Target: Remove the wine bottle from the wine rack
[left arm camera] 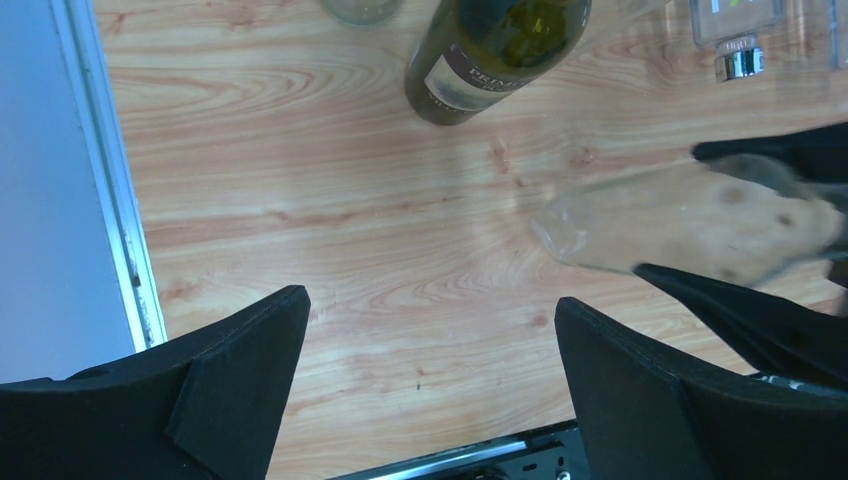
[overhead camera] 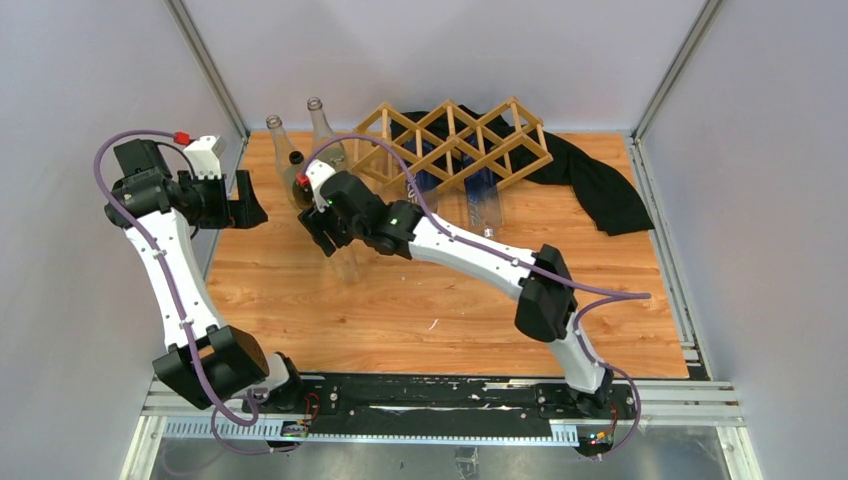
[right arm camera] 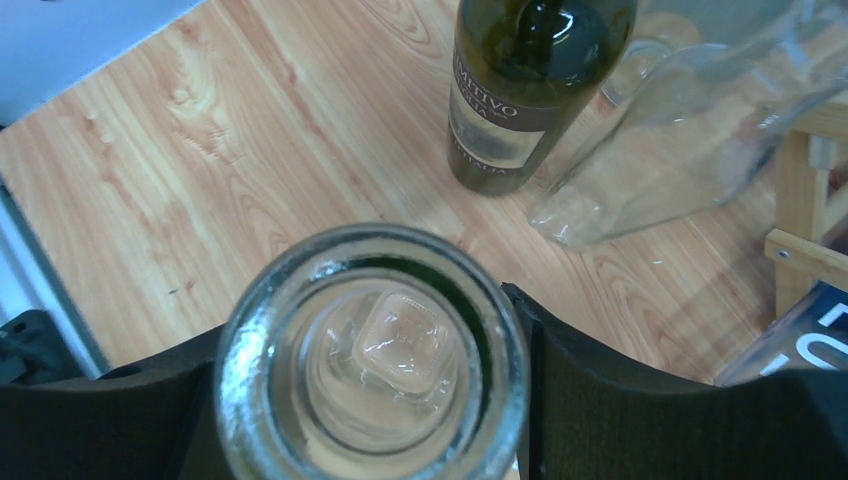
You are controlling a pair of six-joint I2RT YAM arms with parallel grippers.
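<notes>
At the far left of the bench (overhead camera: 420, 300), the left fingers (left arm camera: 240, 385) stand spread wide with nothing between them, hovering over bare wood well apart from every bottle. Just right of them, near the back edge, three bottles stand upright in a loose cluster: two clear bottles (overhead camera: 275, 135) and, in front of them, a dark labelled bottle (right arm camera: 520, 90).

Next comes the wine bottle (right arm camera: 370, 350), clear glass and already out of the wine rack (overhead camera: 450, 140). It sits clamped between the right fingers (right arm camera: 640, 400), which press on both sides of it, and the wrist view looks straight down its round end. It hangs in front of the standing cluster, near the dark bottle. Whether it touches the wood I cannot tell.

The step in hand looks like the set-down: the lift from the rack is done, and the bottle only needs a resting place. The next move likely calls for placing it upright on open wood beside the cluster, without knocking the dark bottle, and then letting go and drawing clear.

Further right, the rack holds what look like two more bottles (overhead camera: 482, 205) in its lower cells. A black cloth (overhead camera: 600, 185) lies behind and to its right.
</notes>
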